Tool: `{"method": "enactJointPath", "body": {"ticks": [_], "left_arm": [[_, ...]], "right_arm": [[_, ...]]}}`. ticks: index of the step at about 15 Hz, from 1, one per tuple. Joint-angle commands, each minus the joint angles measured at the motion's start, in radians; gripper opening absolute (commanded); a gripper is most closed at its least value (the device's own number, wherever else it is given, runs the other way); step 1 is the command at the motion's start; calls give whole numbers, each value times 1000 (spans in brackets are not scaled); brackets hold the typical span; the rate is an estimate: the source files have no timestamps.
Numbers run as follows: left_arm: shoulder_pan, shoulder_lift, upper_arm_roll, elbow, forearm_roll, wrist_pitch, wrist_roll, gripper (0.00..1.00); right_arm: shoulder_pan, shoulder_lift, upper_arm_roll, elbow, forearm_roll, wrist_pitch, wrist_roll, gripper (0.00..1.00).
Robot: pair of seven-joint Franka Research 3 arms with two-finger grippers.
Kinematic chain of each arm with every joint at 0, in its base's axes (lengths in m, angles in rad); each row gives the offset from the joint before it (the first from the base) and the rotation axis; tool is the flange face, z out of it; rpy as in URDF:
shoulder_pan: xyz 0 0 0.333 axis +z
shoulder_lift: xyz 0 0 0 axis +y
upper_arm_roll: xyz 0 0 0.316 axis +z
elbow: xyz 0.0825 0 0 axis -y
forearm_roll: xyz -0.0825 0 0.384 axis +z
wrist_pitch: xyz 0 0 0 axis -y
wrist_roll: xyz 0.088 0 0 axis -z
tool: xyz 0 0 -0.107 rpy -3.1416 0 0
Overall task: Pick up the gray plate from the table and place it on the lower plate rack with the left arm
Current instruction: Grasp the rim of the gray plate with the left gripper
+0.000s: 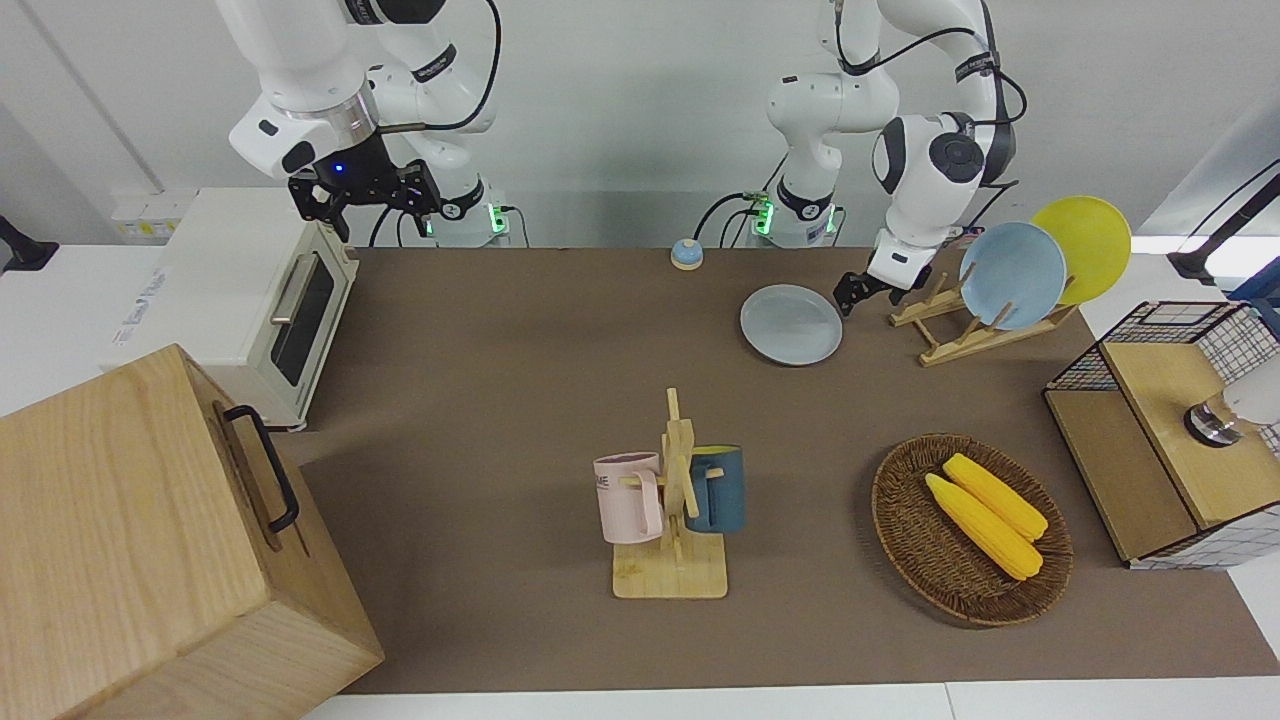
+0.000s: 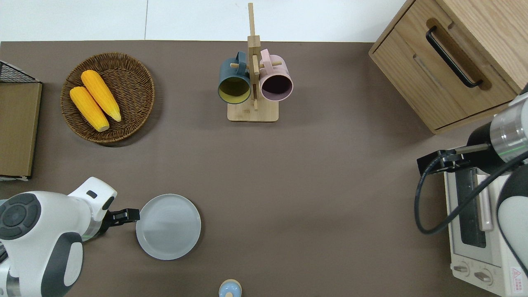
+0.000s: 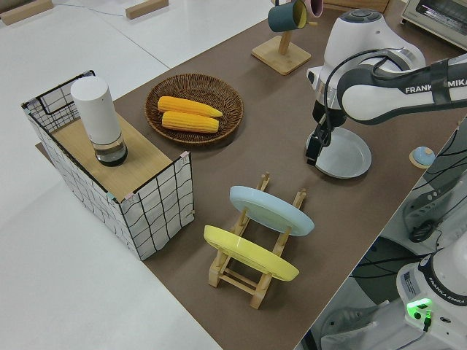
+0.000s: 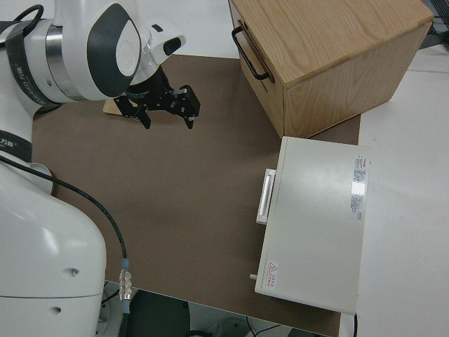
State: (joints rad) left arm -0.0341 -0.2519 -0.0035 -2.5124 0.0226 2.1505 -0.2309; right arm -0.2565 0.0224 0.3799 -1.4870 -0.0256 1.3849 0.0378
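The gray plate (image 2: 168, 226), round, smooth and matte with a shallow raised rim, lies flat on the brown table mat (image 2: 313, 173). In the overhead view the left gripper (image 2: 131, 215) is at the plate's nine o'clock edge, its black fingers spread and higher than the rim, not pinching it. The lower plate rack (image 1: 975, 322), two pale wooden rails with slanted pegs, stands toward the left arm's end of the table, beside the plate; a glossy light blue plate (image 1: 1012, 275) and a yellow plate (image 1: 1082, 248) lean upright in its slots. In the overhead view, at the plate's eleven o'clock and farther from the robots, a round woven wicker basket (image 2: 140, 107) holds two ribbed yellow corn cobs (image 2: 95, 100). At one o'clock a wooden mug tree (image 2: 253, 82) on a square base carries a dark blue mug (image 2: 234, 82) and a pink mug (image 2: 276, 81). The right gripper (image 4: 167, 107) is parked, fingers spread.
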Motion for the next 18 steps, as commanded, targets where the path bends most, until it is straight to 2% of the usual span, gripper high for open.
{"method": "enactJointPath", "body": {"ticks": [1,4,9,11,12,13,15,18], "left_arm": [[2,-21,2,-80,-47,55,-2,987],[-6,14,2,-80,-111,54,-2,983],[-13,83,2,-79,-115,74,-2,952],[-15,94,2,-79,-115,88,-8,891],[-16,95,2,-79,-115,88,-10,814],[-16,95,2,-77,-115,88,-15,778],[-16,97,2,-77,-115,88,-18,617],[-16,98,2,-77,-115,86,-19,498]], "right_arm": [[-26,-2,24,10,-7,-15,13,983],[-26,-2,24,10,-7,-15,13,983],[-26,-2,24,10,-7,-15,13,983],[-26,-2,24,10,-7,-15,13,983],[-26,-2,24,10,-7,-15,13,983],[-26,-2,24,10,-7,-15,13,983],[-26,-2,24,10,-7,-15,13,983],[-26,-2,24,10,-7,-15,13,983]]}}
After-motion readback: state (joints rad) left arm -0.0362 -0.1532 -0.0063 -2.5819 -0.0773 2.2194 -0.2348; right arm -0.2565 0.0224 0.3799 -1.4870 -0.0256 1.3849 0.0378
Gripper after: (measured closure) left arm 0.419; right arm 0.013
